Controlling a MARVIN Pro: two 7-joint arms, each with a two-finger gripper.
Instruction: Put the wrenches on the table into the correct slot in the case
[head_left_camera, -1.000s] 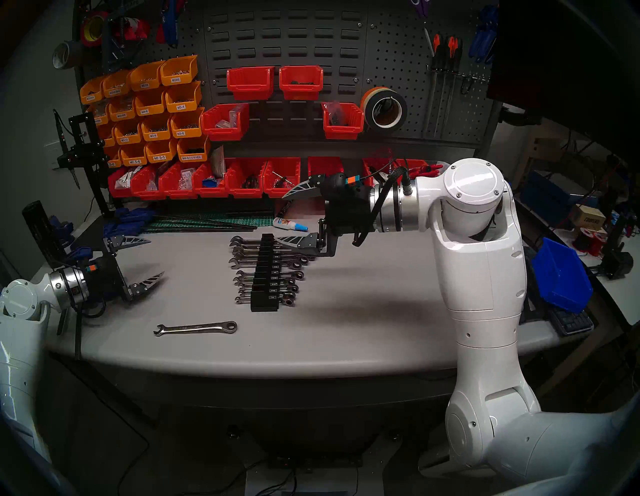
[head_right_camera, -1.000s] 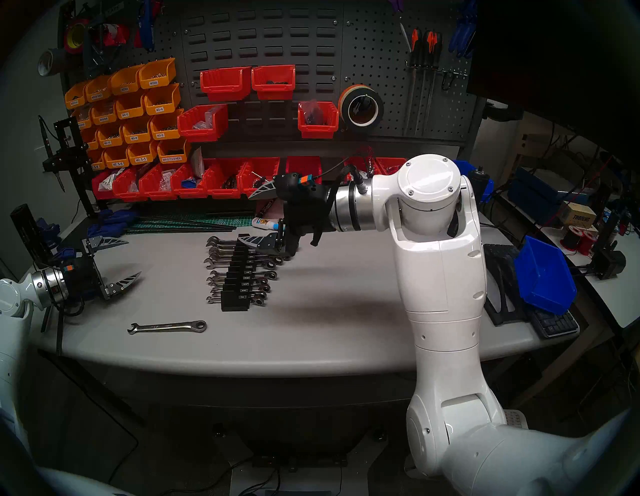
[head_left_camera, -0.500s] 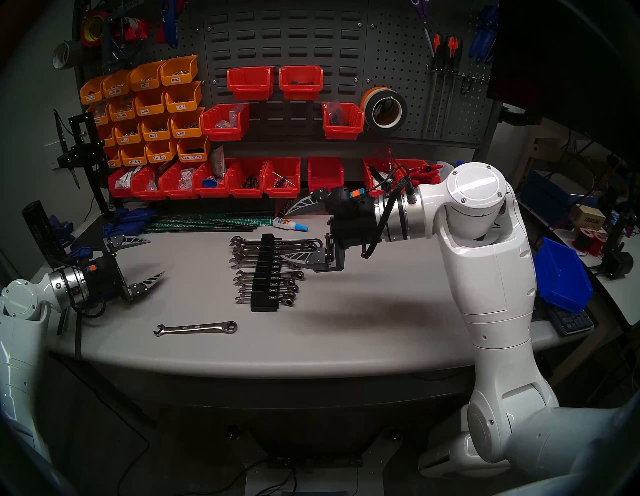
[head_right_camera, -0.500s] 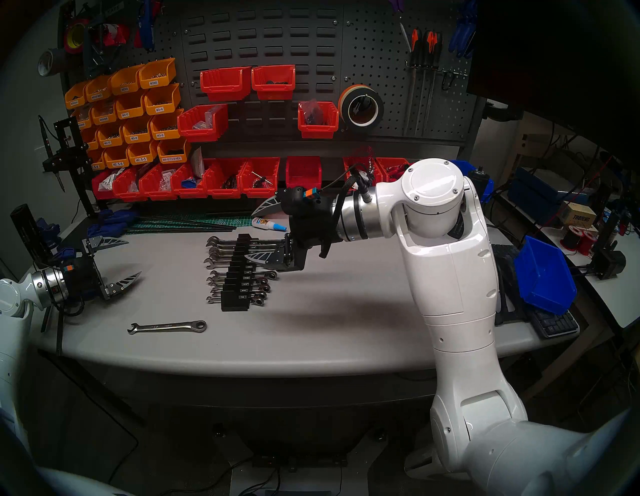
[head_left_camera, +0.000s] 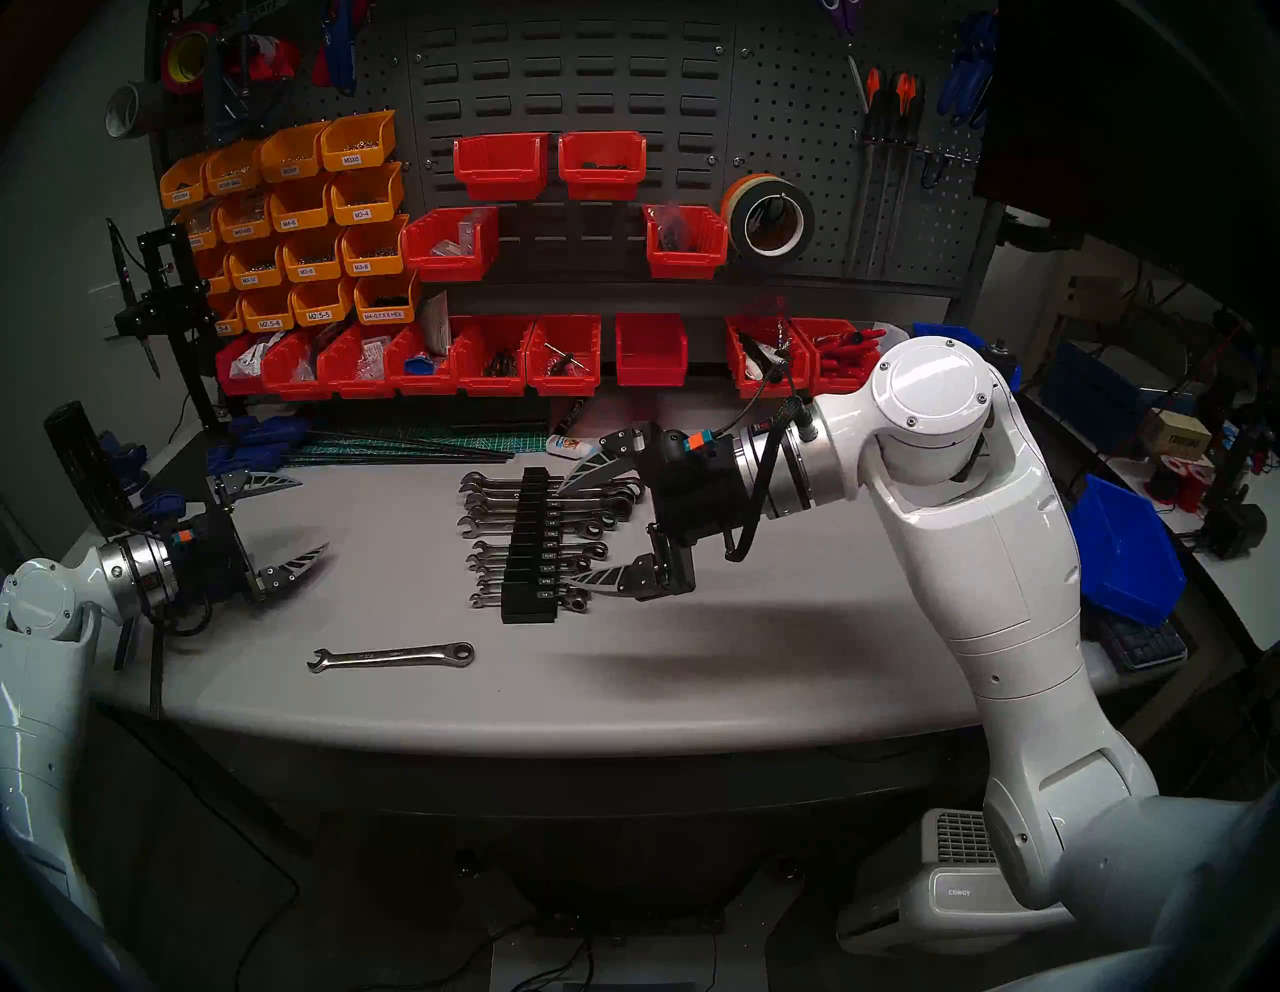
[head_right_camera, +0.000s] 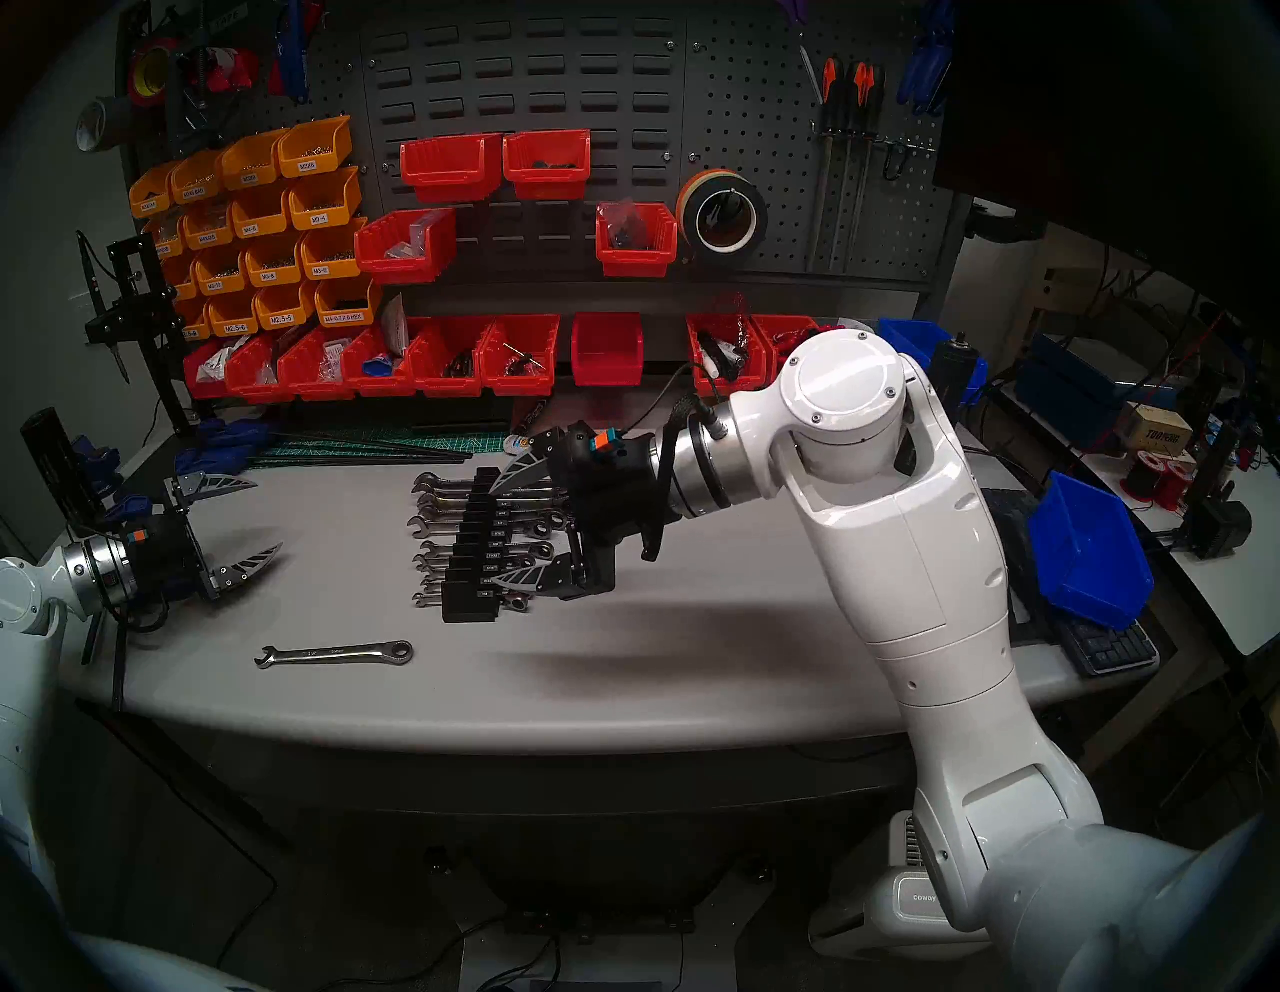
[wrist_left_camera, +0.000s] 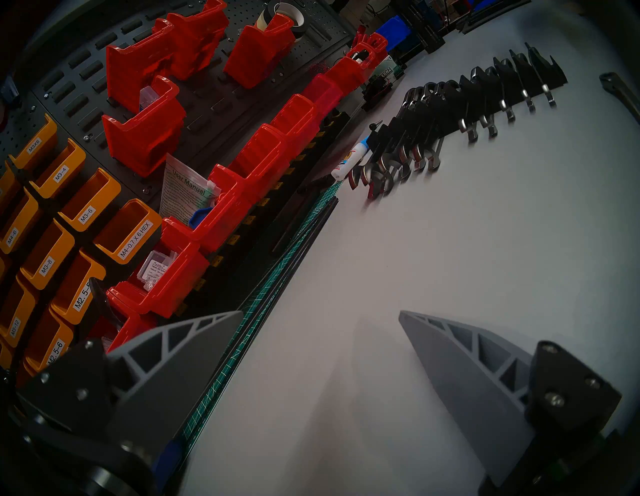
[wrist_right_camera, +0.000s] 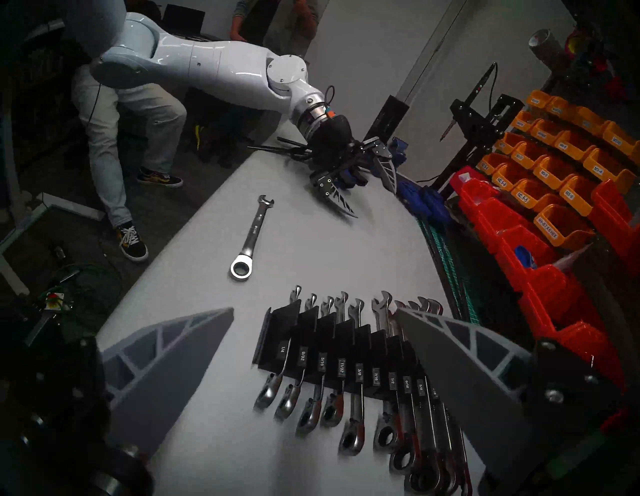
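A loose chrome wrench (head_left_camera: 391, 656) (head_right_camera: 334, 653) (wrist_right_camera: 251, 239) lies flat on the grey table (head_left_camera: 762, 658), in front and to the left of the black case (head_left_camera: 530, 554) (head_right_camera: 471, 554) (wrist_right_camera: 329, 343). The case holds several wrenches in its labelled grooves. My right gripper (head_left_camera: 562, 535) (head_right_camera: 493, 535) (wrist_right_camera: 315, 310) hovers open at the case's right side, its fingers spanning the rack's length, nothing between them. My left gripper (head_left_camera: 313, 513) (head_right_camera: 268, 514) (wrist_left_camera: 321, 313) stands open and empty at the table's left, apart from the loose wrench.
A glue bottle (head_left_camera: 568, 443) and a green cutting mat (head_left_camera: 429, 443) lie behind the case. Red bins (head_left_camera: 485, 360) line the back wall. A blue bin (head_left_camera: 1122, 547) and keyboard (head_left_camera: 1143, 641) sit far right. A person (wrist_right_camera: 131, 138) stands beyond the left arm.
My right arm has swung down and toward the table's front, bringing its open gripper from the case's far end to alongside the whole rack. The left arm and loose wrench have stayed put.
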